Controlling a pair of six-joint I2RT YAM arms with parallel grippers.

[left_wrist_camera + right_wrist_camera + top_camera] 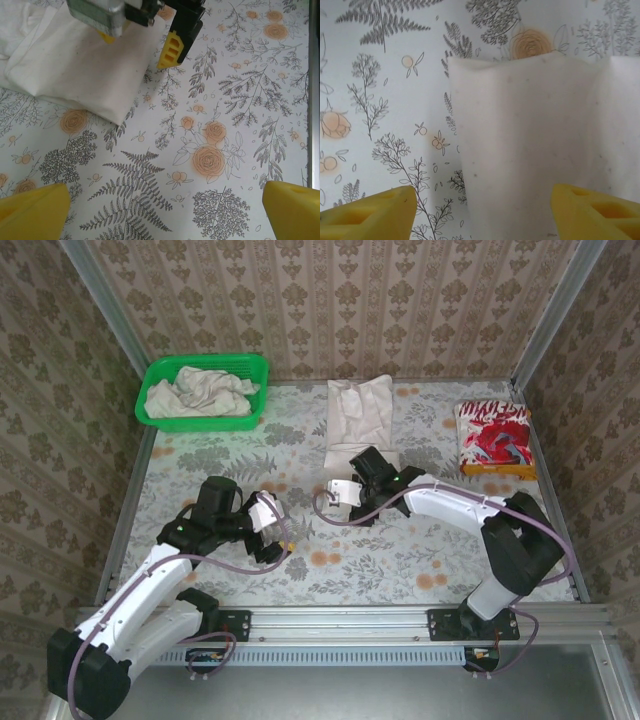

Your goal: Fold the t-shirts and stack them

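Note:
An off-white t-shirt (pixel 360 412) lies folded in a long strip at the back middle of the table. My right gripper (pixel 362 480) hovers at its near end. In the right wrist view the shirt (pixel 540 135) takes up the right half, and its left edge runs between the yellow fingertips (pixel 367 212). The right gripper (pixel 482 215) is open, its jaws well apart and touching no cloth. My left gripper (pixel 280 535) sits left of centre. It (pixel 162 215) is open wide over bare tablecloth, facing the shirt (pixel 75 70) and the right gripper's yellow finger (pixel 171 49).
A folded red-and-white patterned t-shirt (pixel 492 437) lies at the back right. A green mesh basket (pixel 158 375) at the back left holds crumpled off-white shirts (pixel 200 395). Metal rails border the table, and patterned walls close it in.

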